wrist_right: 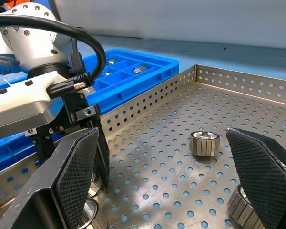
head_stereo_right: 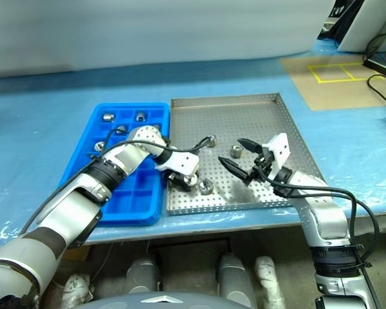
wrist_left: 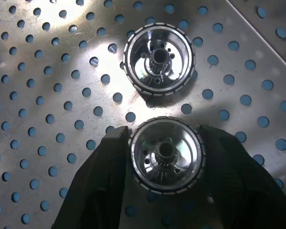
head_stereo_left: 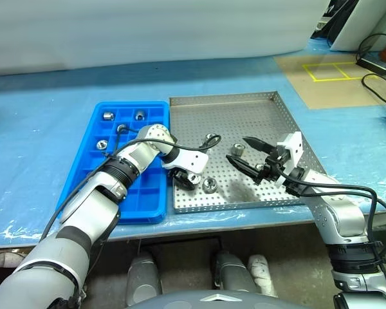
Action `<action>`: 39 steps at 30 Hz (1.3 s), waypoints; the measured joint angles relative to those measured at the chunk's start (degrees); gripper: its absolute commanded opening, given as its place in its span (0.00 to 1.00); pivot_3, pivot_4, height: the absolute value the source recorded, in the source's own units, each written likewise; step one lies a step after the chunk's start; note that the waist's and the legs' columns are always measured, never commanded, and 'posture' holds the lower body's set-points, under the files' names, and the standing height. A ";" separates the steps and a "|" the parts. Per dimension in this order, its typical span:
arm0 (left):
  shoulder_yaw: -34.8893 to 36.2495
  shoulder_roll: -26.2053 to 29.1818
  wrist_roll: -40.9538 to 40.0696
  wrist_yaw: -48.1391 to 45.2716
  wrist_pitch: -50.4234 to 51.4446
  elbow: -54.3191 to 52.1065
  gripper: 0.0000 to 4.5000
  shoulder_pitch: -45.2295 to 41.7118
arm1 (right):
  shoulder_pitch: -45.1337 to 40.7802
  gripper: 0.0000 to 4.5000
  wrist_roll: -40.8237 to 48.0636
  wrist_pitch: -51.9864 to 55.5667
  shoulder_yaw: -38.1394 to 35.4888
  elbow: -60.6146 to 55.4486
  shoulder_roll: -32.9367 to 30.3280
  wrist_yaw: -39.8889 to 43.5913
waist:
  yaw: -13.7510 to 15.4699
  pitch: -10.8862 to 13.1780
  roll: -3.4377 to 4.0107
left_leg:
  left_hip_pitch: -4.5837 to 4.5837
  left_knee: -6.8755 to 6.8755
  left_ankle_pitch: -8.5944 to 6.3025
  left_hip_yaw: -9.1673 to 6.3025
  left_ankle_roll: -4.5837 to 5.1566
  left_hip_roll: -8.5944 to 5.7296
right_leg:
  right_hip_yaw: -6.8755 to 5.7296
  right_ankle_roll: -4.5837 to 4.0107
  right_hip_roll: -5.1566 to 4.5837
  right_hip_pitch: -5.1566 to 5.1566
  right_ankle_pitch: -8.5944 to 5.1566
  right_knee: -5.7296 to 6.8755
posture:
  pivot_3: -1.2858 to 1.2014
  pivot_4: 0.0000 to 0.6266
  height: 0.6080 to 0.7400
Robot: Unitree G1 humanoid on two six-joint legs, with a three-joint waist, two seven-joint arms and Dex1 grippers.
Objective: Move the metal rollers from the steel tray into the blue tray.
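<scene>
The steel tray [head_stereo_left: 270, 106] holds several metal rollers. My left gripper [head_stereo_left: 185, 179] reaches down near the tray's front left corner. In the left wrist view its black fingers [wrist_left: 105, 181] press both sides of one roller [wrist_left: 166, 160] resting on the perforated floor. A second roller [wrist_left: 158, 59] [head_stereo_left: 209, 185] lies just beside it. Two more rollers [head_stereo_left: 211, 138] [head_stereo_left: 238, 150] sit mid-tray. My right gripper [head_stereo_left: 237, 148] hovers open over the tray, pointing left, with a roller [wrist_right: 204, 143] on the floor ahead of it. The blue tray [head_stereo_left: 90, 174] to the left holds several rollers [head_stereo_left: 108, 116].
Both trays lie on a table covered in blue sheeting [head_stereo_left: 45, 96]. The steel tray's low rim [head_stereo_left: 238, 206] runs along the table's front edge. A brown patch with yellow tape [head_stereo_left: 328, 71] and black cables [head_stereo_left: 376, 80] are at the far right.
</scene>
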 measured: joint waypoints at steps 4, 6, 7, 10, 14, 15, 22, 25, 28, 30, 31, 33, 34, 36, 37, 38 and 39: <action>0.05 0.12 -0.13 -0.70 0.24 -0.14 0.38 0.20 | 0.00 1.00 -0.09 -0.23 0.06 0.00 0.01 0.02 | 0.00 0.00 0.00 | 0.00 0.00 -0.01 0.00 0.01 0.00 | 0.00 0.00 -0.01 0.00 0.00 0.00 | 0.43 0.24 1.00; 0.03 0.15 0.02 -0.43 0.24 -0.18 0.38 0.23 | -0.01 1.00 -0.11 -0.26 0.06 0.00 0.01 0.03 | 0.00 0.00 0.00 | 0.01 -0.01 0.00 0.00 0.01 0.01 | 0.00 0.00 0.00 0.00 0.00 0.00 | 0.44 0.24 1.00; -0.20 0.32 0.49 0.32 -0.47 -0.50 0.38 0.26 | -0.04 1.00 -0.14 -0.28 0.07 0.00 0.01 0.06 | 0.04 0.00 0.00 | 0.01 -0.01 0.00 0.00 0.01 0.00 | 0.00 0.00 0.00 0.00 0.00 0.01 | 0.44 0.24 1.00; -1.33 1.50 1.69 2.06 -3.34 -2.45 0.38 0.68 | -0.48 1.00 -0.29 -0.37 0.16 0.02 0.02 0.31 | -0.04 0.00 0.00 | 0.06 0.01 -0.01 0.00 0.02 0.00 | 0.00 0.01 -0.02 0.03 0.02 0.01 | 0.44 0.24 1.00; -1.28 1.97 1.59 3.32 -4.62 -3.06 0.38 1.37 | -0.62 1.00 -0.42 -0.49 0.15 0.08 0.02 0.68 | 0.01 0.00 0.01 | 0.13 -0.03 0.01 0.00 -0.01 0.03 | 0.00 0.01 -0.02 0.05 0.03 0.03 | 0.44 0.24 1.00; -1.22 1.95 1.41 3.71 -4.58 -3.02 0.38 1.44 | -0.80 1.00 -0.44 -0.49 0.15 0.12 0.02 0.78 | 0.07 0.00 0.01 | 0.11 -0.02 0.01 0.00 -0.01 0.01 | 0.00 0.01 -0.02 0.05 0.03 0.03 | 0.44 0.24 1.00; 7.74 -0.44 -5.26 9.59 2.29 -3.35 0.38 1.38 | -2.25 1.00 -0.53 -0.63 0.31 0.67 0.29 1.99 | 0.34 0.02 -0.03 | -0.16 -0.02 0.02 0.00 -0.02 -0.02 | -0.01 0.00 -0.02 -0.06 0.04 -0.12 | 0.46 0.24 1.00; 10.59 0.84 -10.25 7.75 6.91 -10.60 0.38 2.16 | -3.24 1.00 -0.40 -0.65 0.53 0.87 0.47 3.10 | 0.25 0.03 -0.03 | -0.30 -0.08 0.00 0.00 0.00 0.00 | -0.01 0.01 -0.01 -0.18 0.05 -0.12 | 0.47 0.24 1.00; 13.17 4.81 -13.96 5.91 11.34 -19.70 0.38 4.92 | -4.13 1.00 -0.23 -0.62 0.96 0.90 0.60 4.51 | 0.03 0.03 -0.02 | -0.27 -0.23 -0.07 -0.01 -0.10 0.08 | -0.04 -0.03 0.08 -0.23 0.01 -0.15 | 0.48 0.24 1.00; 14.61 7.97 -16.16 4.86 14.68 -24.67 0.38 7.88 | -4.48 1.00 0.12 -0.47 1.26 1.03 0.78 5.46 | 0.11 0.04 -0.01 | -0.27 -0.26 -0.10 -0.01 -0.15 0.14 | -0.06 -0.08 0.08 -0.25 -0.03 -0.16 | 0.49 0.24 1.00; 15.77 10.21 -17.64 4.21 16.55 -27.66 0.38 10.08 | -4.75 1.00 0.54 -0.24 1.56 1.07 1.07 6.31 | 0.10 0.05 0.00 | -0.28 -0.28 -0.10 -0.01 -0.15 0.15 | -0.07 -0.09 0.08 -0.27 -0.04 -0.16 | 0.50 0.24 1.00; 18.26 14.62 -20.07 3.87 19.61 -32.31 0.38 13.56 | -5.08 1.00 1.26 0.16 2.72 1.08 1.38 7.99 | 0.21 0.06 0.02 | -0.28 -0.29 -0.09 -0.01 -0.18 0.16 | -0.14 -0.10 0.08 -0.28 -0.05 -0.15 | 0.52 0.24 1.00; 19.68 16.18 -20.65 4.15 20.60 -33.37 0.38 14.41 | -5.14 1.00 1.39 0.35 3.19 1.09 1.63 8.69 | 0.38 0.06 0.02 | -0.29 -0.29 -0.09 -0.01 -0.18 0.16 | -0.15 -0.10 0.07 -0.27 -0.05 -0.13 | 0.52 0.24 1.00; 23.23 19.61 -21.31 6.02 21.93 -34.78 0.38 16.09 | -5.85 1.00 1.67 0.68 4.82 1.05 2.49 9.99 | 0.75 0.07 0.03 | -0.27 -0.27 -0.09 -0.01 -0.19 0.14 | -0.20 -0.10 0.03 -0.27 -0.06 -0.11 | 0.54 0.24 1.00; 25.04 20.96 -21.33 7.63 22.60 -35.08 0.38 16.99 | -6.24 1.00 1.71 0.79 5.41 1.09 2.84 10.55 | 1.12 0.07 0.03 | -0.27 -0.26 -0.09 -0.01 -0.18 0.13 | -0.21 -0.09 0.00 -0.27 -0.06 -0.12 | 0.55 0.24 1.00; 26.51 21.68 -21.36 8.94 23.21 -35.14 0.38 17.83 | -6.53 1.00 1.72 0.80 5.70 1.10 3.09 10.87 | 1.49 0.07 0.04 | -0.23 -0.25 -0.09 -0.01 -0.18 0.10 | -0.21 -0.09 -0.02 -0.27 -0.06 -0.11 | 0.56 0.24 1.00; 28.16 22.44 -21.40 10.79 24.14 -35.34 0.38 19.14 | -7.05 1.00 1.72 0.79 5.99 1.30 3.33 11.28 | 1.82 0.07 0.04 | -0.24 -0.24 -0.08 -0.01 -0.19 0.10 | -0.21 -0.08 -0.02 -0.27 -0.07 -0.12 | 0.56 0.24 1.00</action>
